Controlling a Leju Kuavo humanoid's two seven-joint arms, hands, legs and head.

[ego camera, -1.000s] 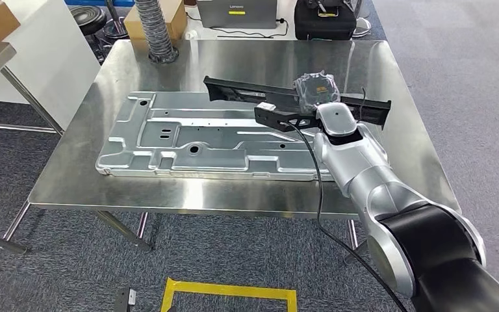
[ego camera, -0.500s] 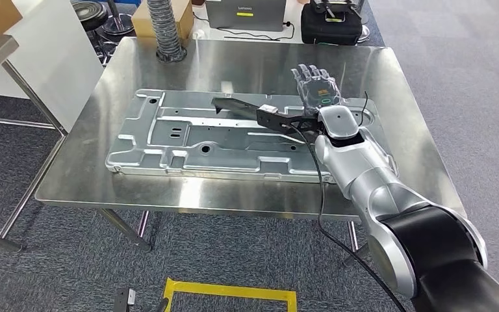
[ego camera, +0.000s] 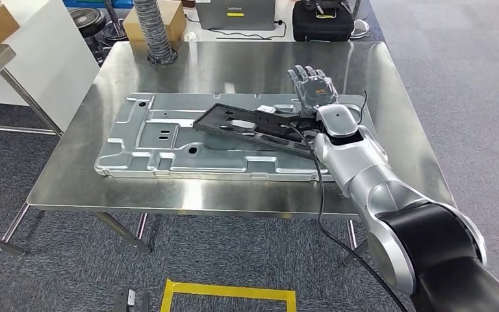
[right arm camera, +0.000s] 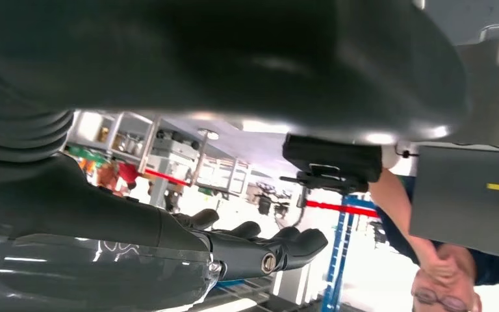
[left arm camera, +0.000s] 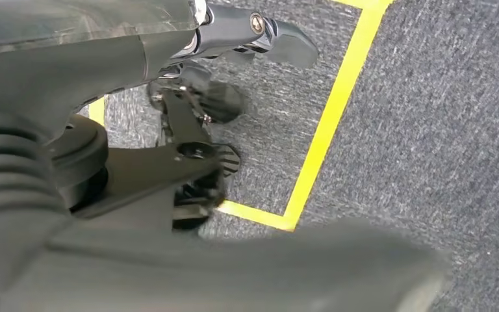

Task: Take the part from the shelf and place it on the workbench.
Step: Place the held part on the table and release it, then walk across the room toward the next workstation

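right hand (ego camera: 312, 88) fingers spread, holding nothing; black part (ego camera: 250, 125) lies on the counter (ego camera: 247, 62); left hand's (left arm camera: 169, 39) fingers can't be told.

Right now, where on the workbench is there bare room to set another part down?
Bare steel lies along the workbench right edge beyond the right hand, and on the far strip between the ribbed hose and black case. The middle is crowded: silver panel with black part on it.
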